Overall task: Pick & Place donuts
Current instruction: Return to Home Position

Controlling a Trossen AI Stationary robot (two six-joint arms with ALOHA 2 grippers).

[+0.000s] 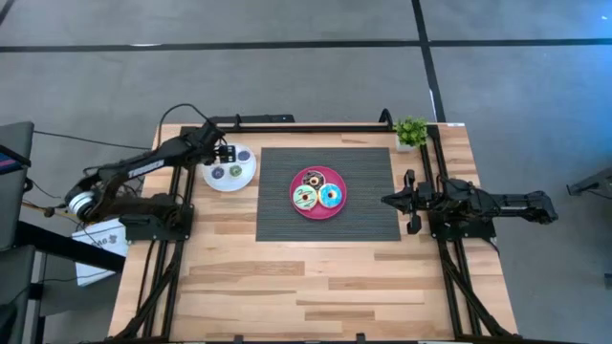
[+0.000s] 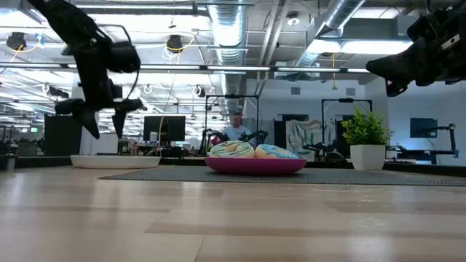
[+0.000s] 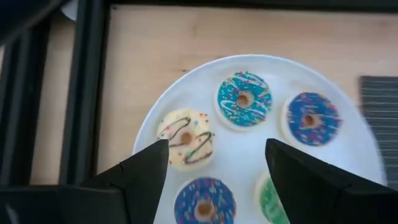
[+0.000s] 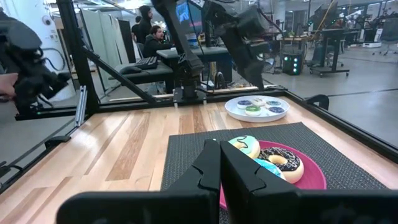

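Note:
Five tiny donuts lie on the white plate [image 3: 348, 93] at the table's far left: cream [image 3: 185, 140], teal [image 3: 244, 99], two blue [image 3: 310, 118] [image 3: 204, 202] and green [image 3: 270, 199]. My left gripper [image 3: 214, 155] [image 1: 227, 151] hovers open above that plate [image 1: 212, 182], its fingers clear of the rings. Three larger donuts, brown [image 1: 312, 179], pale green [image 1: 305, 198] and light blue [image 1: 331, 197], rest on the pink plate [image 1: 318, 216] at the table's middle. My right gripper [image 4: 219, 163] [image 1: 387, 200] is shut, raised to the right of the pink plate.
A dark ribbed mat [image 1: 277, 220] lies under the pink plate. A small potted plant [image 1: 411, 131] stands at the far right corner. Black frame rails [image 1: 287, 121] run along the far edge and both sides. Bare wood [image 1: 316, 287] stretches across the near half of the table.

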